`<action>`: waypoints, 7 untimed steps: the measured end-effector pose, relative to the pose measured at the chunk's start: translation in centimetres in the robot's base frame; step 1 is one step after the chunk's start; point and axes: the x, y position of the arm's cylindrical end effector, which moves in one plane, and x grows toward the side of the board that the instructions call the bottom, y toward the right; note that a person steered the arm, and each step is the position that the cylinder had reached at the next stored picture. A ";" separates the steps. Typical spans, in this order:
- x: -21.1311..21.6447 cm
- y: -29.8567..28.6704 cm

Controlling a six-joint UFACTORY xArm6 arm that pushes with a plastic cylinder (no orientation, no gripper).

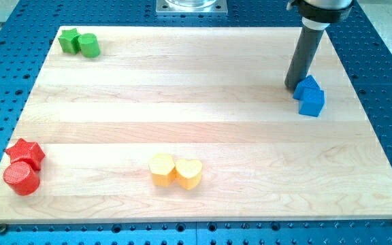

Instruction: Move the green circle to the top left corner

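Camera view: green circle (88, 45) sits at the board's (182, 102) top left corner, touching a green star (69, 41) on its left. My tip (293, 86) is well apart from it at the view's upper right, just beside or touching two blue blocks (310, 96); it's a bare rod, nothing held. Red star (26, 152) and red circle (22, 177) lie bottom left, two yellow blocks (175, 171) bottom centre.

Pale wooden board (203, 109) showing light grain stripes, green circle (88, 46) and green star (69, 41) glowing bright, two blue blocks (310, 96), red star (25, 152), red circle (22, 178), yellow hexagon (161, 169), yellow heart (189, 173), dark grey rod, blue perforated table (380, 61) surrounding.
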 end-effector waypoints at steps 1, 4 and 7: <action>-0.4 -0.4; -0.7 -33.0; -8.0 -47.1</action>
